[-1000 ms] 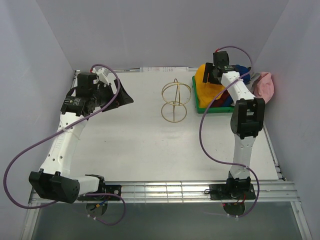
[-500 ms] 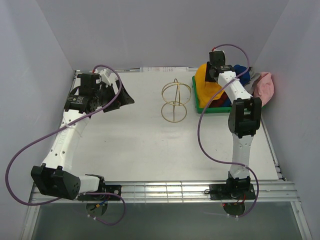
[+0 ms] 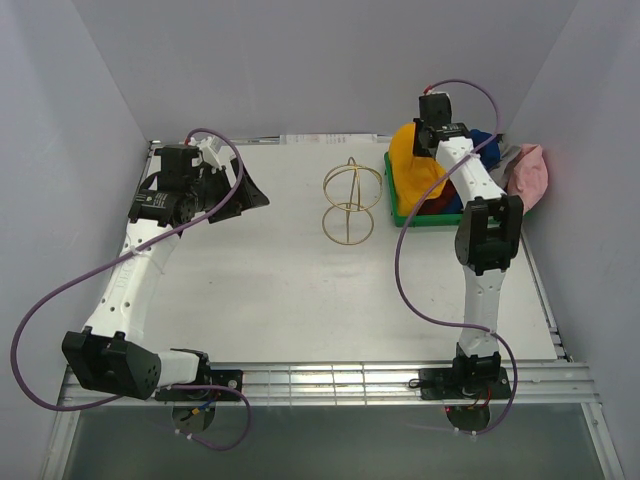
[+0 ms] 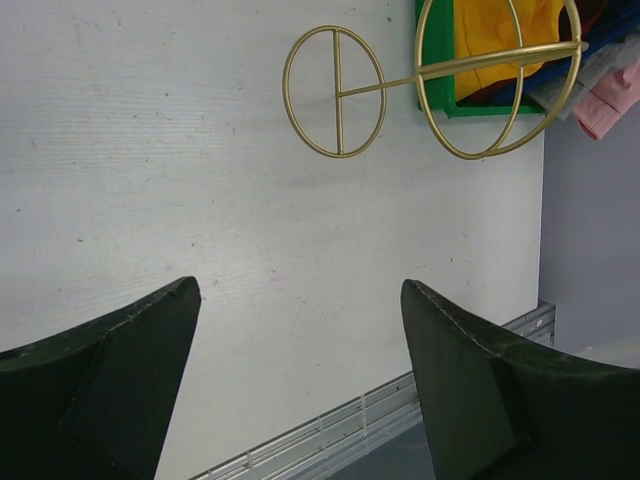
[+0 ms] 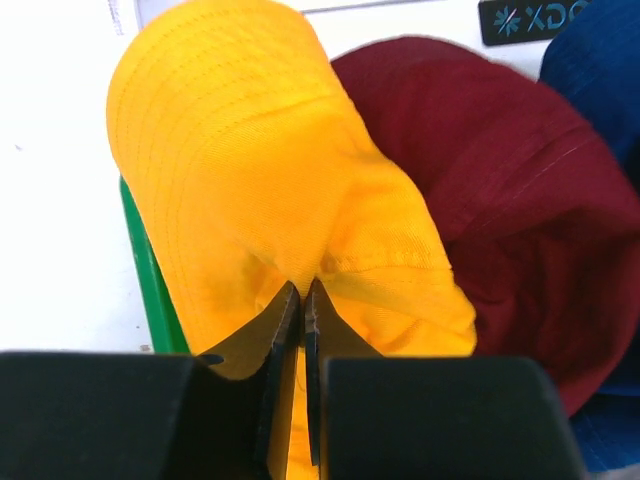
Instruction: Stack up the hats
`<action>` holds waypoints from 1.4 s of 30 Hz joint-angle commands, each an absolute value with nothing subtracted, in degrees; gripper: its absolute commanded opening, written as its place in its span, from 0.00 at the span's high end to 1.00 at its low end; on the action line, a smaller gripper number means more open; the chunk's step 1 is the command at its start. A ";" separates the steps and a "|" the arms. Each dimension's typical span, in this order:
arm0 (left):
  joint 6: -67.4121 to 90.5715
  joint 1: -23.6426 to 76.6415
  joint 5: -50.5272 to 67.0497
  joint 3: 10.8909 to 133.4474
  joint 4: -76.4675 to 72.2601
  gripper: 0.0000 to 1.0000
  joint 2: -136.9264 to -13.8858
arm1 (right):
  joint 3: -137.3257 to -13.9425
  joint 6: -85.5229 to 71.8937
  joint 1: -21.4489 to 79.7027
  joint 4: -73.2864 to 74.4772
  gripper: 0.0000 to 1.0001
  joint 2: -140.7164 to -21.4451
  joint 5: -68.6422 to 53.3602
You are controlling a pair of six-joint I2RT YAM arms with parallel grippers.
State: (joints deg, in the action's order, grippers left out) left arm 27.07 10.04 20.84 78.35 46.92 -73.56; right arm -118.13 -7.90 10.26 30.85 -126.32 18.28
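The hats lie heaped in a green bin (image 3: 400,212) at the back right. My right gripper (image 5: 303,290) is shut on a pinched fold of the yellow hat (image 5: 260,170), which stands raised above the bin (image 3: 412,165). A dark red hat (image 5: 520,220) lies beside it, with a blue hat (image 5: 600,80) at the right edge. A pink hat (image 3: 528,172) hangs over the right edge of the bin. My left gripper (image 4: 300,300) hangs open over bare table at the back left (image 3: 250,193), holding nothing.
A gold wire-frame stand (image 3: 350,203) lies on the table between the arms, just left of the green bin (image 4: 432,70). White walls close in the table on the left, back and right. A metal rail (image 3: 330,380) runs along the near edge.
My right gripper has closed on the yellow hat and lifted it slightly, so more yellow fabric stands up over the bin. The left arm has barely moved.
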 commanded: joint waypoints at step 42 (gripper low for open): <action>42.89 10.81 36.65 76.03 17.84 0.06 -71.46 | -109.79 -7.29 10.11 33.75 0.92 -87.45 -22.14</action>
State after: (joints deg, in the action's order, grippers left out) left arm 41.91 10.50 35.33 74.91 20.16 -72.05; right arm -111.55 -6.11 10.24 37.15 -89.38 -15.20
